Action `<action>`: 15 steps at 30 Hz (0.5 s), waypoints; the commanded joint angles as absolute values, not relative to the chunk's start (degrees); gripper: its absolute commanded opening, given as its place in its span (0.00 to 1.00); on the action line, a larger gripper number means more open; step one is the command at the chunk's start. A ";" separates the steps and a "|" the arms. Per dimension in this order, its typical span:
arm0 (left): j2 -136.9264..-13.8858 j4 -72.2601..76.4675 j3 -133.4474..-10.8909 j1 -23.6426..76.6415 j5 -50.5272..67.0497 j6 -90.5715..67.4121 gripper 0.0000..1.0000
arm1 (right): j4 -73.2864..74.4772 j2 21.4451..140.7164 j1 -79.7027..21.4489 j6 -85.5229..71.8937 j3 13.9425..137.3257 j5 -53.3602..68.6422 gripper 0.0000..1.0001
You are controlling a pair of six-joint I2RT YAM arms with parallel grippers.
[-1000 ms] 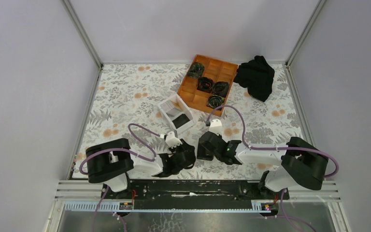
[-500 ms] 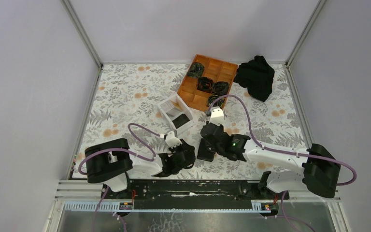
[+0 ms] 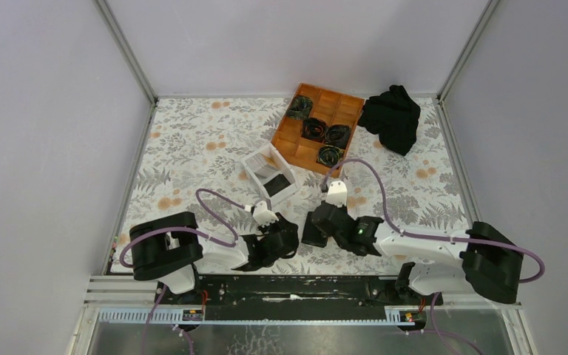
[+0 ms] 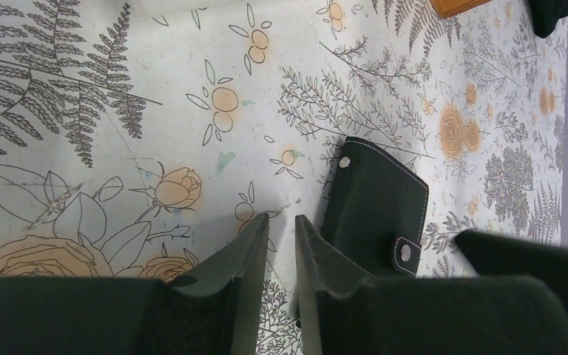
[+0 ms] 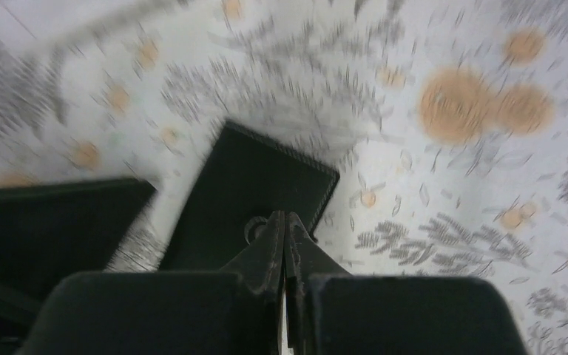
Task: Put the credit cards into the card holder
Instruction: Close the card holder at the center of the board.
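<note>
pale floral cloth (image 3: 192, 140) covers the table inside grey walls, with both arms low at its near edge; the left pincer (image 3: 285, 235) sits close over the cloth, and in its wrist view the left pincer (image 4: 281, 220) has its two dark fingers (image 4: 248, 255) a narrow gap apart with only printed leaves and a rosebud between them, so it is slightly parted and holds nothing; beyond this pincer and a little to its left stands a white open-topped box (image 3: 270, 175) with something dark inside; just to the right of the left pincer's right-hand finger lies the card holder (image 4: 373, 207), a black stitched case flat on the cloth, folded shut, its short strap tab (image 4: 407, 251) snapped down at the near corner; whether that finger touches its edge cannot be told; from above the card holder (image 3: 316, 231) lies between the two pincers; the right pincer (image 3: 327, 220) reaches over it from the right, and its blurred wrist view shows the right pincer (image 5: 286, 220) with fingers pressed together, closed, tips over the near part of the card holder (image 5: 251, 185); whether they touch it is not clear; farther ahead of the right pincer sits an orange wooden tray (image 3: 290, 133) with dark rolled items in several compartments; right of the tray lies a crumpled black cloth (image 3: 392, 117).
</note>
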State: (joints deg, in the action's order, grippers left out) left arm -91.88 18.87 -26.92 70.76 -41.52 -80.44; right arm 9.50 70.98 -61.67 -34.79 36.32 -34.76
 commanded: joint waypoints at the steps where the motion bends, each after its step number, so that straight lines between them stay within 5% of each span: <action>1: -95.93 7.67 -23.53 71.06 -36.14 -78.91 0.29 | 3.19 75.23 -63.82 -42.54 29.06 -31.21 0.00; 6: -97.93 8.48 -24.03 71.10 -35.29 -78.92 0.29 | -2.42 82.53 -63.98 -43.66 26.92 -29.86 0.00; 15: -94.33 6.95 -23.67 71.18 -36.41 -78.73 0.29 | 10.97 71.25 -63.91 -35.87 38.71 -40.47 0.00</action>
State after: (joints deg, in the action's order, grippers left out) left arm -92.75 20.75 -26.87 70.83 -41.67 -80.75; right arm 5.13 74.96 -63.64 -39.33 31.90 -35.97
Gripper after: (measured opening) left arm 0.284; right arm 0.011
